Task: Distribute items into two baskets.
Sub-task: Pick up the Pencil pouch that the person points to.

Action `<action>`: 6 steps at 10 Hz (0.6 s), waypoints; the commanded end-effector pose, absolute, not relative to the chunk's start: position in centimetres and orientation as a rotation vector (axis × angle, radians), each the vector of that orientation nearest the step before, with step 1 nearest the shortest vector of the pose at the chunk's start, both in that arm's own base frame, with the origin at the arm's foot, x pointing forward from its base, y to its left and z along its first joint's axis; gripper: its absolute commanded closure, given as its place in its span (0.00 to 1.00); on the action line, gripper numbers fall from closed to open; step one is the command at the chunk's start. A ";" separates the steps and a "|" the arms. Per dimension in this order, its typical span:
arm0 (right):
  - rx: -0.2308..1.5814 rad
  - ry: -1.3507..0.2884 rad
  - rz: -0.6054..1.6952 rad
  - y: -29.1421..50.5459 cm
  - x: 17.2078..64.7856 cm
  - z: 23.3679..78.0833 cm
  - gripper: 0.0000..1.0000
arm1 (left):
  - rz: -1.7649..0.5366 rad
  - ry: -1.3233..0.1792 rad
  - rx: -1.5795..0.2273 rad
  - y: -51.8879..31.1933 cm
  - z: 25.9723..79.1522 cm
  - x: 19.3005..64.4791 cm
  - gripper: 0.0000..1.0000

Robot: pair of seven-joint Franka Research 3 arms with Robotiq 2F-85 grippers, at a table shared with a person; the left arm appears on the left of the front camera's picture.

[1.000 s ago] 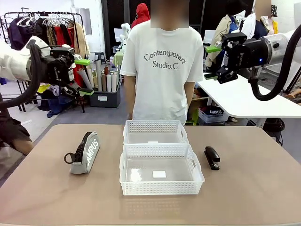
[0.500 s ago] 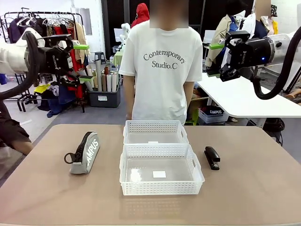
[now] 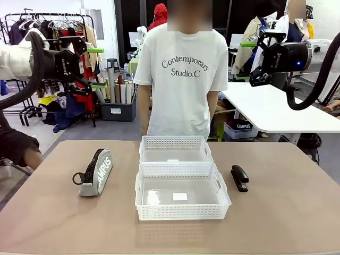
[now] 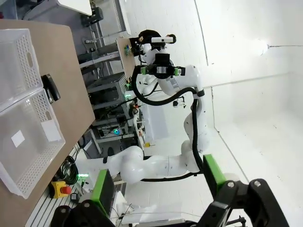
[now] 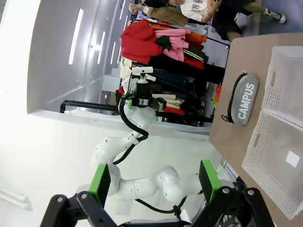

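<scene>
Pouch hasn't moved, on the table at 9 o'clock of the two baskets. Stapler is at 3 o'clock. Neither is in a basket. Only the arms changed: left gripper and right gripper have swung higher, fingers spread, carrying nothing, well above the table. My read: no pick started yet.
</scene>
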State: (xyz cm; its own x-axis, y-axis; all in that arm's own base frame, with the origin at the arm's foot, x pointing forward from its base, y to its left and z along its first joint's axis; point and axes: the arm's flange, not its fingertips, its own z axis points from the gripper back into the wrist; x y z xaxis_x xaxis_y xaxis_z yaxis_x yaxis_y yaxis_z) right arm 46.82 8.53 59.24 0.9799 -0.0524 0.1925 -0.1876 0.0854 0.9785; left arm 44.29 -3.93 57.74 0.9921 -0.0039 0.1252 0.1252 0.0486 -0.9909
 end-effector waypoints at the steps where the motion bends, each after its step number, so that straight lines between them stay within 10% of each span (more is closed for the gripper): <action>1: 1.486 -0.194 0.106 8.6 46.7 59.3 0.00 | -0.112 -0.103 -1.527 -3.6 57.8 44.4 0.00; 6: 1.486 -0.194 0.106 8.6 46.7 59.3 0.00 | -0.112 -0.103 -1.527 -3.6 57.8 44.4 0.00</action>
